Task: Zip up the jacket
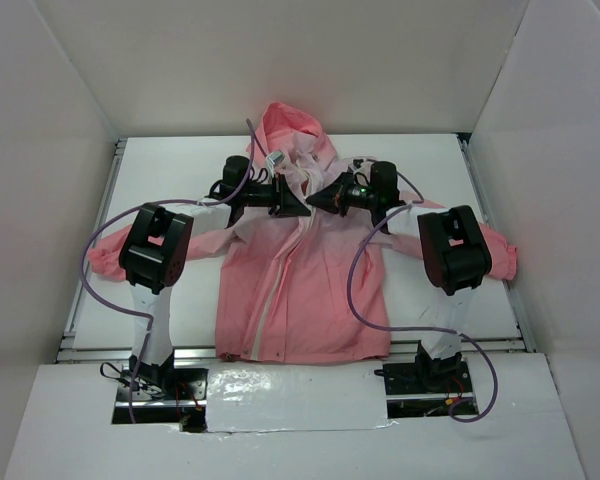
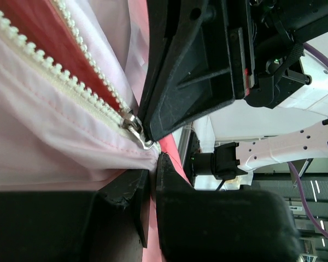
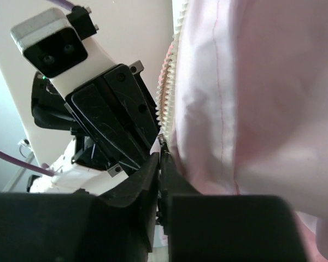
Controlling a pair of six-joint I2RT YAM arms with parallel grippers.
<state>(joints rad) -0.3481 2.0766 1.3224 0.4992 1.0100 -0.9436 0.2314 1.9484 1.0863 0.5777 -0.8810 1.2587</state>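
The jacket [image 1: 310, 290] lies flat on the table with its hood [image 1: 292, 130] at the far side, pale at the chest and coral at the hem. Its light zipper [image 1: 280, 290] runs up the front. Both grippers meet at the upper chest. My left gripper [image 1: 302, 206] is shut on a fold of jacket fabric right beside the metal slider [image 2: 132, 124]; its tip shows in the left wrist view [image 2: 152, 164]. My right gripper [image 1: 318, 200] is shut on the zipper pull [image 3: 163, 143], also in the right wrist view [image 3: 162, 159]. Beyond the slider the teeth [image 2: 54, 71] stand apart over coral lining.
The sleeves spread to both sides, the left cuff [image 1: 98, 258] and the right cuff [image 1: 502, 256] near the table's side rails. White walls enclose the table [image 1: 180, 160]. Purple cables [image 1: 365, 290] loop over the jacket's right front. A white sheet [image 1: 295, 397] lies between the arm bases.
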